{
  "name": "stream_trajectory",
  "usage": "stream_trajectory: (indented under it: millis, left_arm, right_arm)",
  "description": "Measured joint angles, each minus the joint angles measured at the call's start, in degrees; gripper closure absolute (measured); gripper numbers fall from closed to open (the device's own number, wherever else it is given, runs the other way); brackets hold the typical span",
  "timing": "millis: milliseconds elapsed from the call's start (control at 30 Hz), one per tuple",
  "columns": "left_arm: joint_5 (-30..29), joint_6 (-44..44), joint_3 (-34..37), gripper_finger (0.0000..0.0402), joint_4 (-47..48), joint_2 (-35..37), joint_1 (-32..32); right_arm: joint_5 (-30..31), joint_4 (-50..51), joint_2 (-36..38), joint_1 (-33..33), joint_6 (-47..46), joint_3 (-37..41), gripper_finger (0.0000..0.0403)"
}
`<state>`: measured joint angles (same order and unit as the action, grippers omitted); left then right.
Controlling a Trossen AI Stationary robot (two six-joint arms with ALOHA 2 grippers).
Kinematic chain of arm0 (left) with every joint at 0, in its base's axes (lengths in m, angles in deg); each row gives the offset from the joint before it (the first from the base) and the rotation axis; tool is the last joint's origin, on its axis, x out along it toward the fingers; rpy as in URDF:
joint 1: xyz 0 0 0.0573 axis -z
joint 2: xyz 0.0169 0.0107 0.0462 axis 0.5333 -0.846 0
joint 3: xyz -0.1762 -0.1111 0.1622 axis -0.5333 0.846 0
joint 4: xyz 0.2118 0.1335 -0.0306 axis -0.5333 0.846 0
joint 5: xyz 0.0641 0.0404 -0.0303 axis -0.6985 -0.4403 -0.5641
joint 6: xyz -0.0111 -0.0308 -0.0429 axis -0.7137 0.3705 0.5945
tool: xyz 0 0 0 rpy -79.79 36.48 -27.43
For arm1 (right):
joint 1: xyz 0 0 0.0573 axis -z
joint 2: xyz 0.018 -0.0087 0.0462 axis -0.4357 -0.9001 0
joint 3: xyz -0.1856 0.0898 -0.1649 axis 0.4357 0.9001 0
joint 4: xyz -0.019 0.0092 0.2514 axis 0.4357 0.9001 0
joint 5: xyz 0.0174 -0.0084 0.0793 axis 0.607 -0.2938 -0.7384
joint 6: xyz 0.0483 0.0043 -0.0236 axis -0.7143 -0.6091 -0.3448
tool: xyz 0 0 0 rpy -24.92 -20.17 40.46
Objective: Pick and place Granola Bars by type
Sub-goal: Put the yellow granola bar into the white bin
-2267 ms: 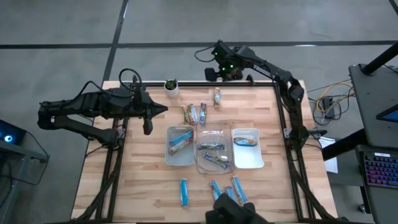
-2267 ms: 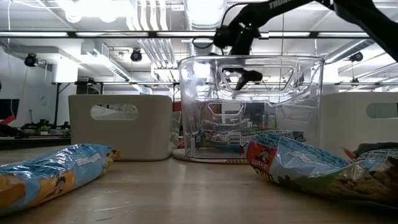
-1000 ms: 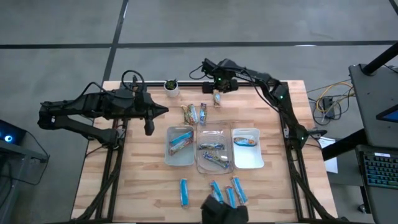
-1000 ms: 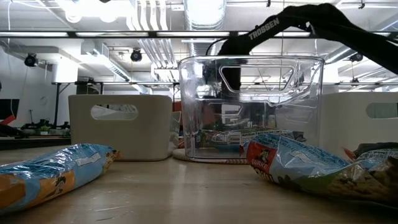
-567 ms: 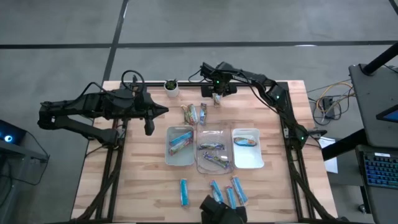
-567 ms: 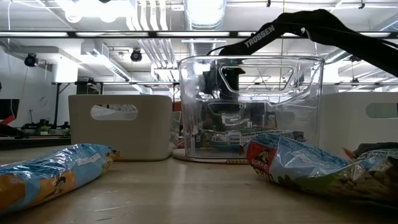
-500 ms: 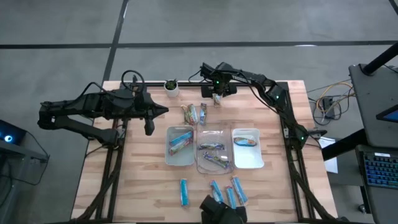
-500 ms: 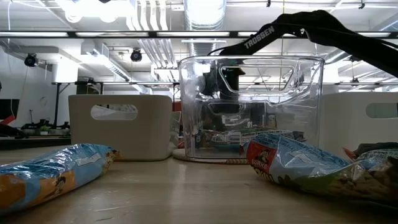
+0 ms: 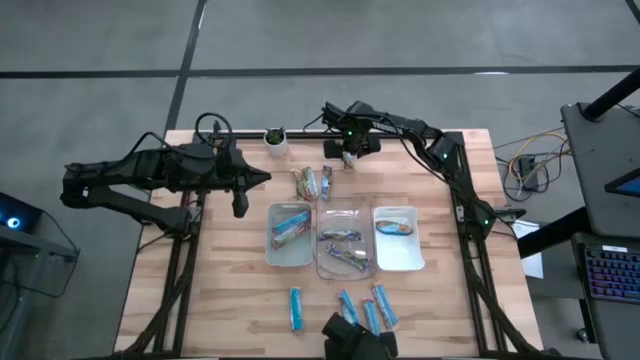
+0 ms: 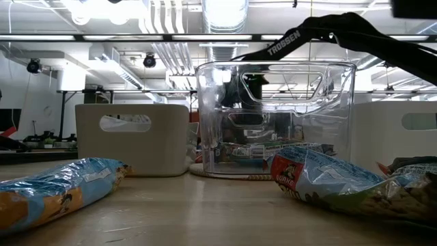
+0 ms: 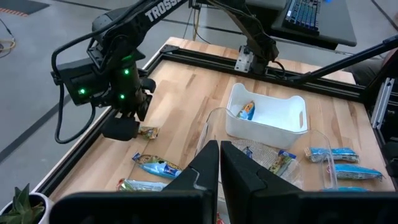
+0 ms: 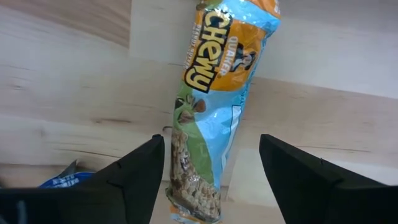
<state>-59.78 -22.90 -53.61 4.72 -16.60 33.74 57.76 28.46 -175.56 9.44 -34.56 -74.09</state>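
A green-tan granola bar point(image 12: 214, 106) lies flat on the table near the far edge, also in the left wrist view point(image 11: 147, 131). My right gripper point(image 12: 211, 142) points down over it, open, with one finger on each side of the bar's lower half and a gap to the wrapper on both sides. In the high view the right gripper point(image 9: 349, 148) covers only the far end of the bar. My left gripper point(image 9: 264, 177) hangs shut above the table's left part, with nothing between its fingers point(image 11: 217, 165).
Three loose bars point(image 9: 313, 183) lie just nearer than the right gripper. Three trays stand mid-table: the left tray point(image 9: 272, 250), the clear tray point(image 9: 368, 268) and the white tray point(image 9: 400, 258), each with bars inside. Several blue bars point(image 9: 365, 310) lie at the near edge. A plant pot point(image 9: 275, 139) stands at the far left.
My right gripper has sunk toward the green-tan bar. In the low view it has dropped behind the clear tray. The bars have not moved.
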Motion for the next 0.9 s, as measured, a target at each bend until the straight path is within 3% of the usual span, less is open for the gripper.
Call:
stream_trajectory:
  millis: [467, 900]
  left_arm:
    - [0.0, 0.0, 0.0, 0.0402, 0.0, 0.0, 0.0]
    - [0.0, 0.0, 0.0, 0.0402, 0.0, 0.0, 0.0]
  right_arm:
    - [-2.1, 0.1, 0.0, 0.0, 0.0, 2.5, 0.0197]
    - [-2.9, 0.0, 0.0, 0.0, 0.8, 2.5, 0.0283]
